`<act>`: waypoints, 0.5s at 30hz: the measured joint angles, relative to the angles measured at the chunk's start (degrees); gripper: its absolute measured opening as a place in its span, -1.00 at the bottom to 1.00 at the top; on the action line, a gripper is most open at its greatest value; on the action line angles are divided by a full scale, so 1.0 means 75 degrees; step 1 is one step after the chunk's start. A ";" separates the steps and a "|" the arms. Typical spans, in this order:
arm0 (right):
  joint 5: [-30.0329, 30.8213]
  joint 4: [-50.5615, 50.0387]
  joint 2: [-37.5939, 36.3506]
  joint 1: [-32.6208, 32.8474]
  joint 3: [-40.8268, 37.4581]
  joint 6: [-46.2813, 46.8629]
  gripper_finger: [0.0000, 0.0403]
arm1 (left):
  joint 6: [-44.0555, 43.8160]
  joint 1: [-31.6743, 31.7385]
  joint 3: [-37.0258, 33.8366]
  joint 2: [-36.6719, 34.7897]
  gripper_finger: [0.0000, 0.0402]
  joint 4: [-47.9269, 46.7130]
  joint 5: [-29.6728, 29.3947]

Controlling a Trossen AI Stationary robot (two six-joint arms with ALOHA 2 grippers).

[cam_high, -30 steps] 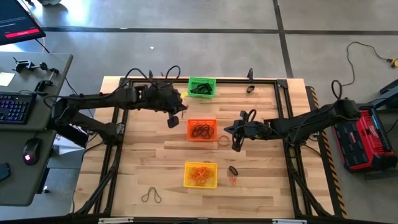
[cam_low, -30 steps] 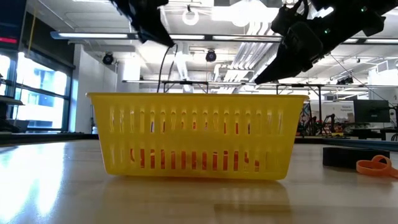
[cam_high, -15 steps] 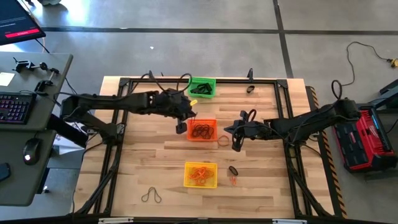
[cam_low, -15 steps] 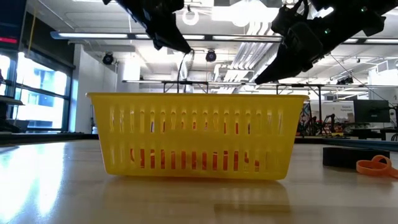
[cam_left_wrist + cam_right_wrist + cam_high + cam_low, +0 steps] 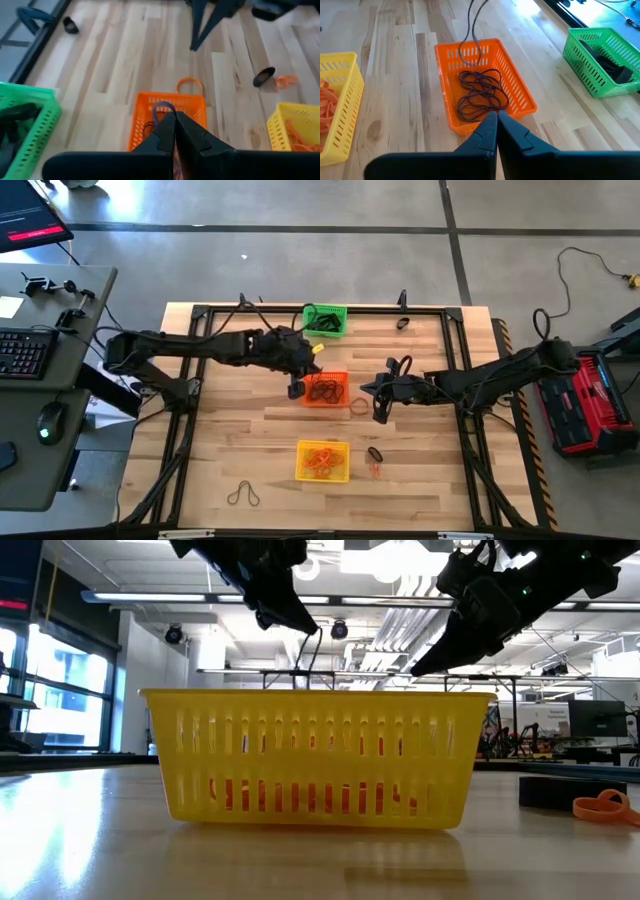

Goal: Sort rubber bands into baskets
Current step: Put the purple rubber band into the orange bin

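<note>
Three baskets stand in a column at mid-table: green [image 5: 325,319], orange [image 5: 325,388] with dark rubber bands [image 5: 480,95] in it, and yellow [image 5: 323,460] with orange ones. My left gripper [image 5: 297,385] hovers at the orange basket's left end, shut on a thin dark rubber band [image 5: 470,35]. My right gripper [image 5: 378,412] is shut with nothing in it, raised above the table just right of the orange basket. A loose orange band [image 5: 358,406] lies flat on the table beside it. My left gripper pinches the thin dark band by the top of its loop [image 5: 162,106], right at the fingertips [image 5: 167,125]. The fingers slant down from the table's left. The band hangs slack below them [image 5: 303,665], its lower end [image 5: 470,55] over the orange basket's left end.
Loose bands lie on the wood: a thick black one [image 5: 375,453] and an orange one [image 5: 376,470] right of the yellow basket, a thin dark one [image 5: 244,496] near the front edge, a black one [image 5: 402,323] at the far rail. A black frame borders the tabletop.
My left gripper has travelled toward the table's right and a little down, from left of the green basket to the orange basket's left end. It has stayed shut and carried the hanging dark band along. My right gripper has kept still.
</note>
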 joint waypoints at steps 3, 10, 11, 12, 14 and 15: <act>-0.0003 0.0003 0.0000 0.0000 0.0000 0.0000 -1.00 | 0.0006 -0.0113 0.0000 0.0242 -1.00 0.0137 0.0021; -0.0005 -0.0006 0.0003 0.0003 0.0000 0.0010 -1.00 | 0.0017 -0.0165 -0.0003 0.0982 -1.00 0.0394 0.0024; -0.0006 -0.0013 0.0003 0.0003 0.0000 0.0021 -1.00 | 0.0017 -0.0148 -0.0003 0.1080 -1.00 0.0401 0.0014; -0.0006 -0.0016 0.0003 0.0003 0.0000 0.0023 -1.00 | 0.0016 -0.0116 -0.0003 0.1180 -1.00 0.0401 0.0007; -0.0008 -0.0036 0.0003 0.0003 0.0000 0.0023 -1.00 | 0.0000 -0.0078 -0.0003 0.1400 -1.00 0.0387 0.0004; -0.0006 -0.0038 0.0003 0.0006 0.0000 0.0023 -1.00 | 0.0001 -0.0060 -0.0003 0.1489 -1.00 0.0384 0.0001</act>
